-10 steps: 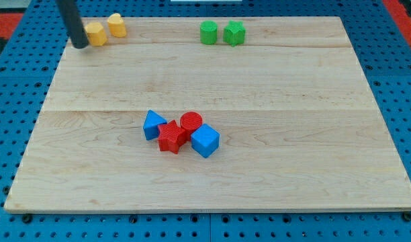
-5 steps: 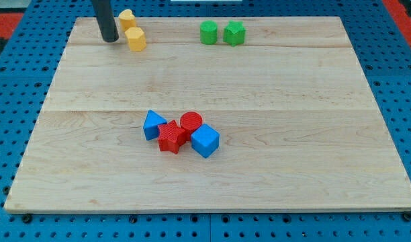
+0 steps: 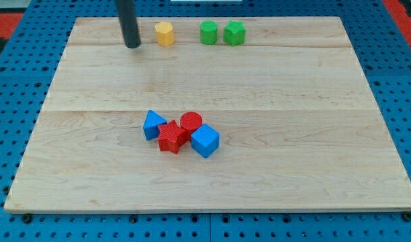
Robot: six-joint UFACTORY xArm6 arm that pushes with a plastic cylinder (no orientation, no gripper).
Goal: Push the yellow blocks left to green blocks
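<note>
Your end effector, a bare rod holding nothing, has my tip [image 3: 132, 46] just left of the one visible yellow block [image 3: 164, 33], with the green blocks [image 3: 221, 32] beyond it rightward along the counter's [image 3: 205, 175] top edge.

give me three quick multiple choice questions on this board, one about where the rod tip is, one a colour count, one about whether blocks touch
1. Where is my tip relative to the yellow block?
A. the view's left of it
B. the view's right of it
C. on top of it

2. How many red blocks are there?
A. one
B. two
C. three

3. The tip and the yellow block are:
A. touching
B. apart
C. stacked

Answers:
1 A: the tip stands left of the block.
2 B: a red star and a red cylinder.
3 B: bare board shows between them.
</note>
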